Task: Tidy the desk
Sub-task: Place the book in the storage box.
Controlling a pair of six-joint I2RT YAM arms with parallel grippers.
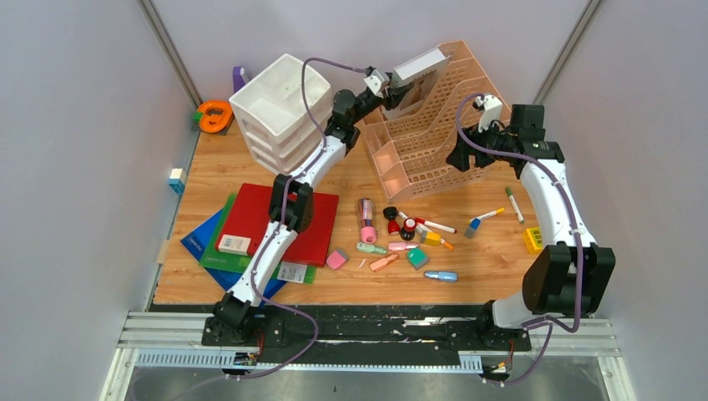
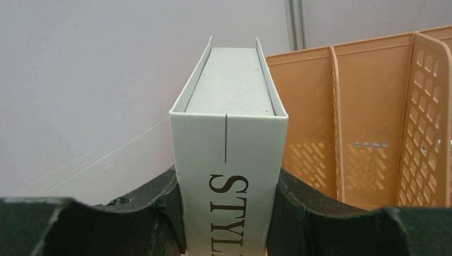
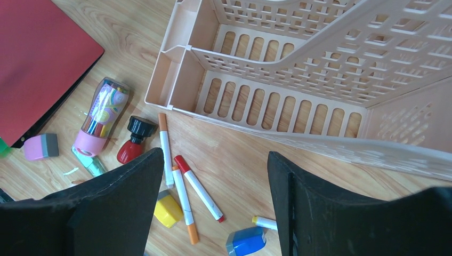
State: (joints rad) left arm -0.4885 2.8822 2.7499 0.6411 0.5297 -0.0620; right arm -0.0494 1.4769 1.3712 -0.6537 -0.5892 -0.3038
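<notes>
Table (image 1: pixel 493 267), wood-grain, running from the near rail (image 1: pixel 367 311) under both arms: rigid, smooth and fixed, judged nothing to grip, only its loose markers (image 3: pixel 198 188) are; right end effector (image 3: pixel 213 205) spread, empty; farther, left end effector (image 2: pixel 228 210) pinching 1 stiff book (image 2: pixel 229 96), spine reading "STYL", beside the rack (image 2: pixel 368 133).

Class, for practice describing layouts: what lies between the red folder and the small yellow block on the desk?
Scattered stationery: a pink pen case, markers and erasers, clearest in the top view.
</notes>
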